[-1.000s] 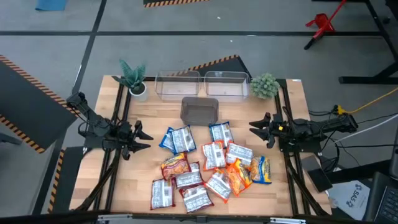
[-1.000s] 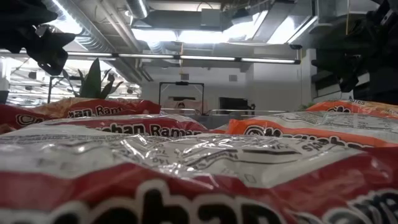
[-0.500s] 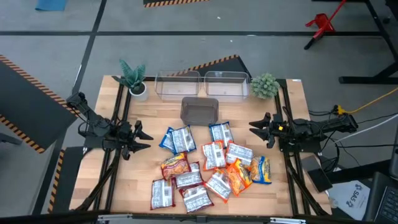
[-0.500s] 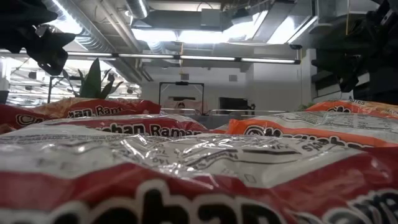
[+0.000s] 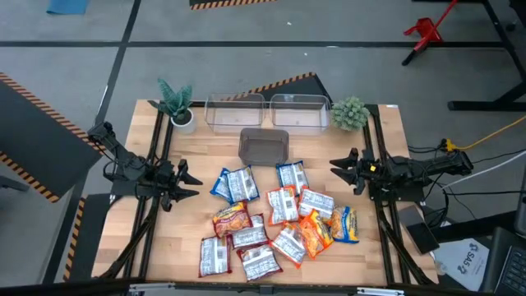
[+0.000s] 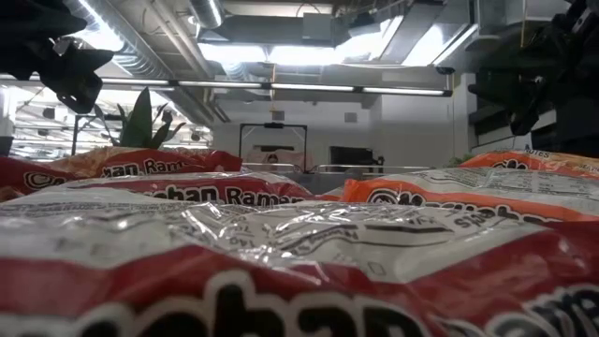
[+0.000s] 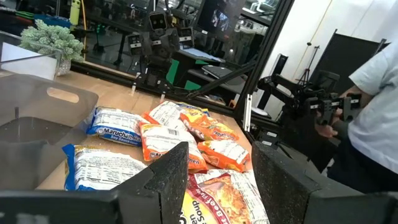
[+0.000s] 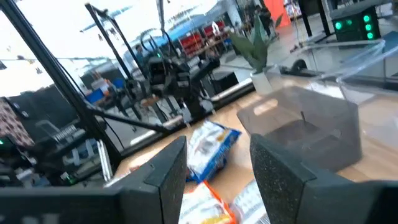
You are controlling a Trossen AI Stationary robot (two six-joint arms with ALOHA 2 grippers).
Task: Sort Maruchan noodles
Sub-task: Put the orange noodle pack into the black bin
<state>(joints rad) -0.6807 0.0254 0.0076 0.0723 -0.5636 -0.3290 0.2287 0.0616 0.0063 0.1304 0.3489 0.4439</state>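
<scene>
The Maruchan noodle packets (image 5: 275, 218) lie flat in a loose, partly overlapping heap on the near middle of the wooden table: blue-white ones (image 5: 234, 185), red-white ones, orange ones (image 5: 316, 232). They fill the foreground of the low view (image 6: 281, 234). My left gripper (image 5: 191, 179) hovers open at the table's left side, fingers pointing at the heap, well short of it (image 7: 168, 140). My right gripper (image 5: 339, 171) hovers open at the right side, apart from the closest packet (image 5: 292, 174). Its wrist view shows a blue-white packet (image 8: 211, 140) ahead.
A dark grey tray (image 5: 263, 145) sits just beyond the heap. Two clear bins (image 5: 234, 111) (image 5: 298, 111) stand along the far edge between two small potted plants (image 5: 177, 103) (image 5: 349, 113). A person (image 7: 379, 93) stands off the table's near side. Bare wood lies between each gripper and the heap.
</scene>
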